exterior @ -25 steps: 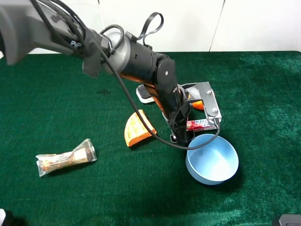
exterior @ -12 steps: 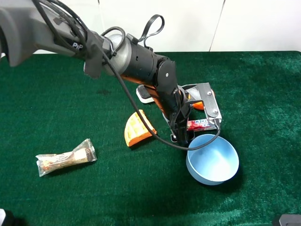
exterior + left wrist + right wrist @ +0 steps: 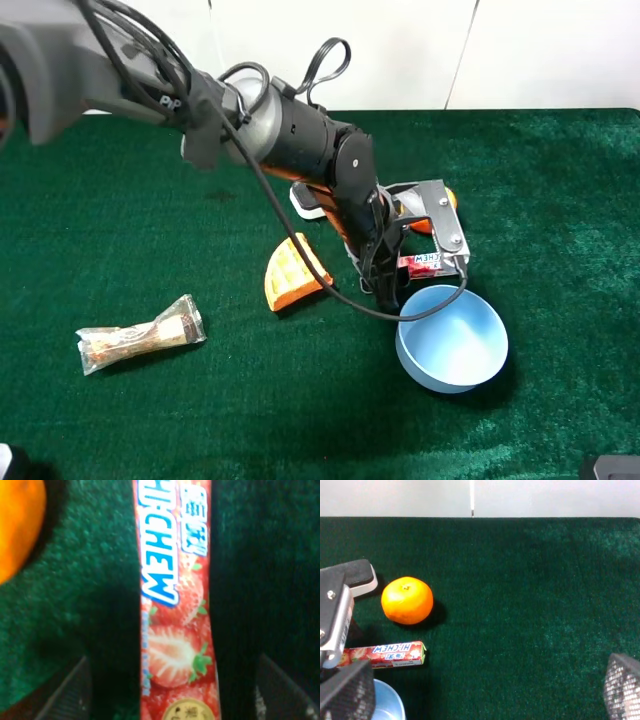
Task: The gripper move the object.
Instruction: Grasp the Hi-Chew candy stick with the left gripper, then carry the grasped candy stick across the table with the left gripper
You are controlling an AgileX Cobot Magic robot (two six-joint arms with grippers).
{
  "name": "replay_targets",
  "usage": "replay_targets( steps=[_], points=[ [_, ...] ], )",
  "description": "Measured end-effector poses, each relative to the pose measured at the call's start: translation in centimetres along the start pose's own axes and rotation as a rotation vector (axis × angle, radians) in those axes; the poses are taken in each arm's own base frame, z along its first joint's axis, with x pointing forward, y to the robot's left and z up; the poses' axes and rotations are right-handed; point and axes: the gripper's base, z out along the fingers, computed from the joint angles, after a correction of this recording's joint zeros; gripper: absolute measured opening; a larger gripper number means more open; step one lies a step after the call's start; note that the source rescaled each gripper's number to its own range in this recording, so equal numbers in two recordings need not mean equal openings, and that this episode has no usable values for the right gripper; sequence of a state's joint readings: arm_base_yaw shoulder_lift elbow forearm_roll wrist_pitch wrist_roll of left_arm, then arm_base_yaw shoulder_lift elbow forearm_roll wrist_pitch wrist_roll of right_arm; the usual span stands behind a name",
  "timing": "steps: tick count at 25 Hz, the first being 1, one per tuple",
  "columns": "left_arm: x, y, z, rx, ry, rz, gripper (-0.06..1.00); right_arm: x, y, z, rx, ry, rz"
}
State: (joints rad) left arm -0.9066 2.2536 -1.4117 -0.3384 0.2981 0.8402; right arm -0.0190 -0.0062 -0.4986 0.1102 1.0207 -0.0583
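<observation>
Candy stick pack (image 3: 384,655) lies flat on the green desk (image 3: 560,200), right of centre in the high view, with its red strawberry wrapper and white and blue lettering facing up. Left pincer (image 3: 424,268) stands directly over it with jaws apart: the left wrist view shows the pack running between the two dark fingers (image 3: 70,692), green cloth visible on either side, neither finger touching the wrapper. In the right wrist view one end of the pack is hidden behind the pincer's silver side plate. Blue bowl (image 3: 452,338) sits just below the pack in the high view, its rim close to it; contact cannot be determined. Mandarin (image 3: 407,600) rests just above the pack in the high view, apart from it. White block with a dark top (image 3: 359,577) lies near the mandarin, partly under the black arm. Orange waffle wedge (image 3: 292,272) lies left of the arm, and the clear-wrapped brown snack bar (image 3: 140,334) lies well apart at lower left. Right pincer (image 3: 484,692) is spread wide, with only desk between its mesh-faced fingertips, holding nothing
</observation>
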Motion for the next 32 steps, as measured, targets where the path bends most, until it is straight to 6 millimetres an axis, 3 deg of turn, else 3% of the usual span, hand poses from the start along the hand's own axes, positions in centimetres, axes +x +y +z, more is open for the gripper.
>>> replay_targets(
  steps=[7, 9, 13, 24, 32],
  points=[
    [-0.2, -0.2, 0.1, -0.004, -0.008, 0.0, 0.44, 0.0, 0.0, 0.0, 0.0, 0.0, 0.0],
    [-0.2, -0.3, 0.1, -0.003, -0.008, 0.0, 0.34, 0.0, 0.0, 0.0, 0.0, 0.0, 0.0],
    [-0.2, -0.3, 0.2, -0.002, -0.007, 0.0, 0.02, 0.0, 0.0, 0.0, 0.0, 0.0, 0.0],
    [-0.3, -0.4, 0.0, 0.003, -0.004, 0.004, 0.01, 0.0, 0.0, 0.0, 0.0, 0.0, 0.0],
    [-1.2, -0.5, -2.3, 0.018, -0.018, 0.005, 0.01, 0.0, 0.0, 0.0, 0.0, 0.0, 0.0]
  ],
)
